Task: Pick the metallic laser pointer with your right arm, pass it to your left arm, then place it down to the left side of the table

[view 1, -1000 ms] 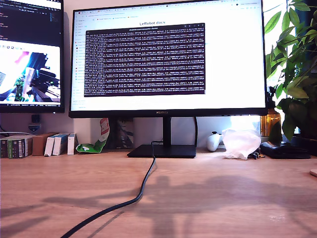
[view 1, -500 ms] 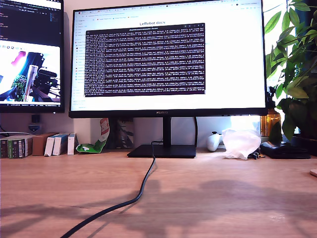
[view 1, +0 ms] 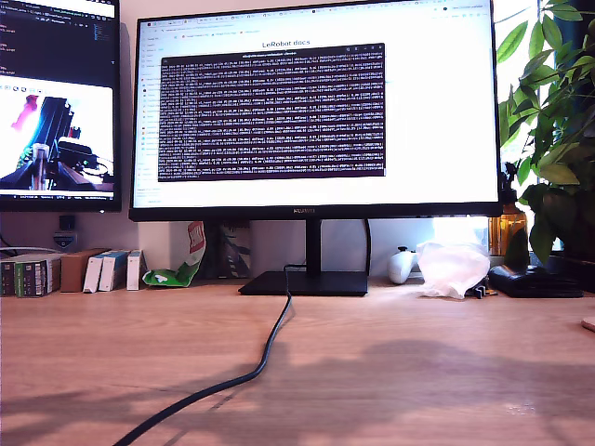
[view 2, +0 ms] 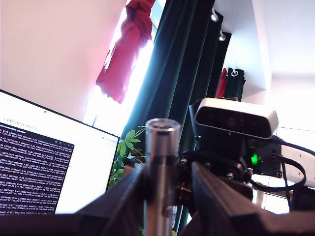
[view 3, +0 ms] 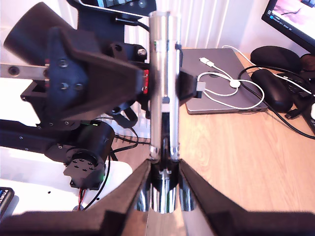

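Both claws are clenching the metallic laser pointer [view 3: 163, 88] held upright above the desk [view 3: 236, 162]: my second claw [view 3: 163, 169] is gripping one end, my first claw [view 2: 160, 184] is clamping its shaft [view 2: 161, 172].

Probably a home office: monitors [view 1: 311, 111], wooden desk [view 1: 418, 372], potted plant [view 1: 553, 130].
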